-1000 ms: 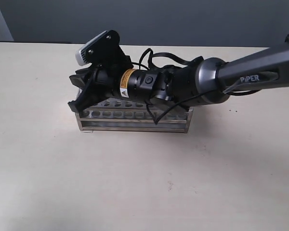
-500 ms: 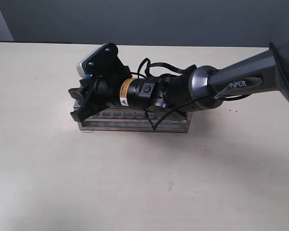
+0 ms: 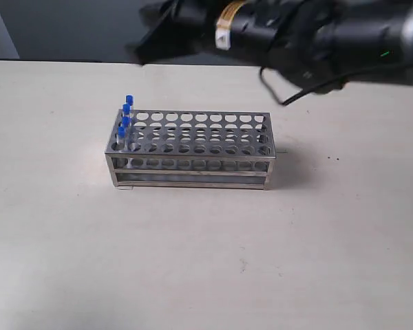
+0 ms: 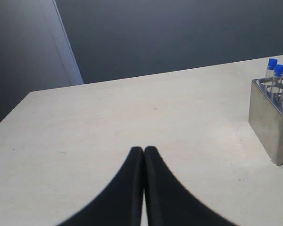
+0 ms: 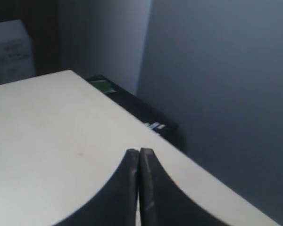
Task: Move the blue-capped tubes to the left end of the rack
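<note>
The steel rack [image 3: 193,148] stands mid-table. Several blue-capped tubes [image 3: 126,114] stand upright in the holes of its left end, one behind another. My right gripper [image 3: 139,49] hangs high above the table's far edge, blurred, well clear of the rack; in the right wrist view its fingertips [image 5: 139,152] are pressed together with nothing between them. My left gripper [image 4: 144,149] is shut and empty over bare table, with the rack's end wall [image 4: 264,122] and blue caps [image 4: 276,67] off to one side. The left gripper is outside the exterior view.
The tabletop [image 3: 206,261] is pale and bare around the rack. A dark wall runs behind the far edge. The right wrist view shows a black object with a green patch [image 5: 132,101] beyond the table edge and a white box [image 5: 12,52].
My right arm has lifted from the rack's left end, up and away to the top of the exterior view. The blue-capped tubes it covered now show, standing in the rack.
</note>
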